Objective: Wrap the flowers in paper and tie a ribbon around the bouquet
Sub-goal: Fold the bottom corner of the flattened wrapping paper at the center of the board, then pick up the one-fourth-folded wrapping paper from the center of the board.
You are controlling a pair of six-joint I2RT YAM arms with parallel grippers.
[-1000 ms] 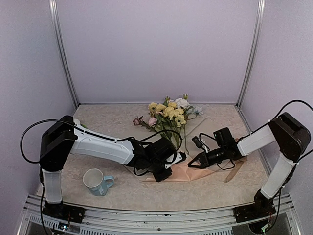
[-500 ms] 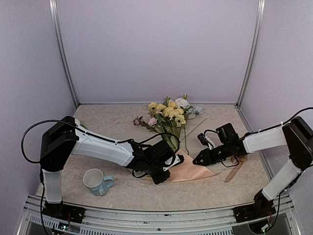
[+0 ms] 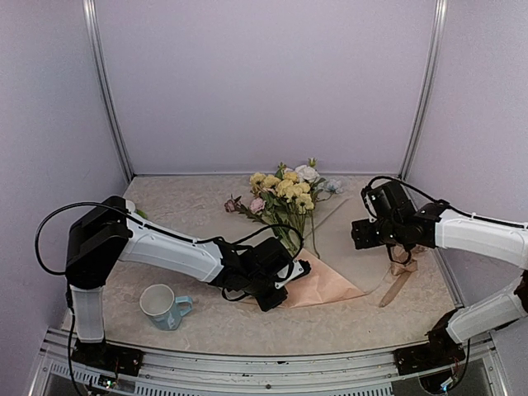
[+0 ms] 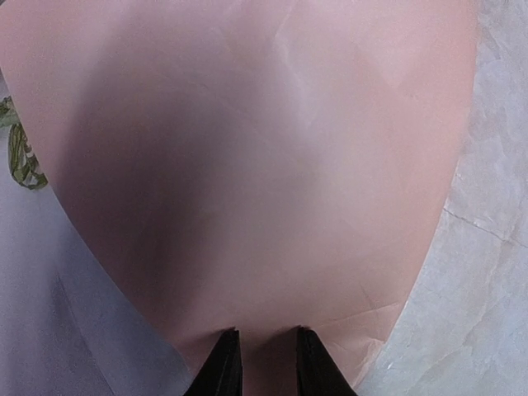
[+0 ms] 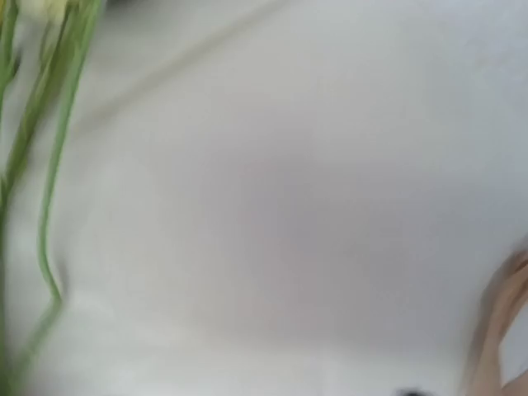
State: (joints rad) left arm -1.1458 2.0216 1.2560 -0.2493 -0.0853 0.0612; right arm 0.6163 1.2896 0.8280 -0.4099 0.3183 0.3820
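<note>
Peach paper (image 3: 330, 287) lies at the middle of the table (image 3: 190, 206), folded over the stems of the flowers (image 3: 285, 188), whose blooms fan out at its 12 o'clock. The left arm (image 3: 177, 252) stretches low from 9 o'clock, and the left gripper (image 4: 262, 363) is pressed, part open, on the paper's edge. The right arm (image 3: 478, 235) hangs raised at 3 o'clock. The right gripper (image 3: 365, 234) is released. A second ago it sat low at the paper, beside the left one. The ribbon (image 3: 402, 266) lies below it.

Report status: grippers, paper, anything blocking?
Left gripper holding down paper edge. Right gripper raised near ribbon, jaws open. Flowers on paper, not tied. Mug off to the side, nothing blocking.
</note>
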